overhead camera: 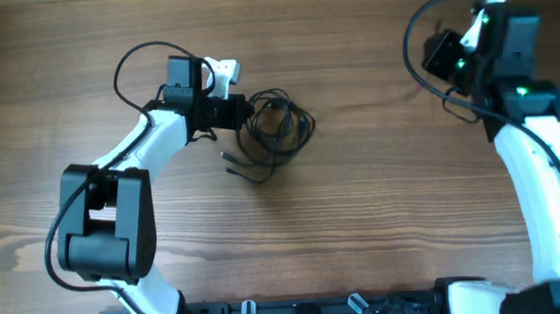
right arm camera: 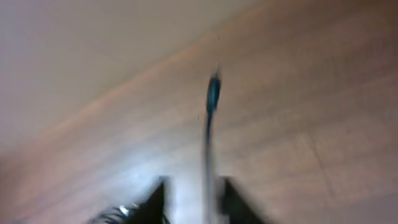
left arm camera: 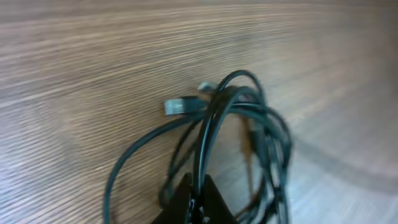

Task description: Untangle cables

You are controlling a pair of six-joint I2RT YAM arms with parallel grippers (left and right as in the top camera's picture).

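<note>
Nearest in the left wrist view, the left end effector (left arm camera: 194, 202) is closed, its dark fingertips pinched on a couple of loops of the cables (left arm camera: 249, 124). From that grip the black cords rise and arch over one another in a loose knot. Beyond it one pale plug end (left arm camera: 177, 107) pokes out to the left, resting on the wooden surface (overhead camera: 377, 219). From overhead, the bundle is a small tangled coil left of centre. The left arm reaches it from the left, and two loose ends trail out of the coil toward the near edge. Far right and well apart from the coil, the right end effector (right arm camera: 196, 199) hangs above bare wood. Its two fingers stand apart, with a thin cord (right arm camera: 210, 124) running up between them to a darker plug tip. This view is blurred, and I cannot tell whether the cord touches either finger.
</note>
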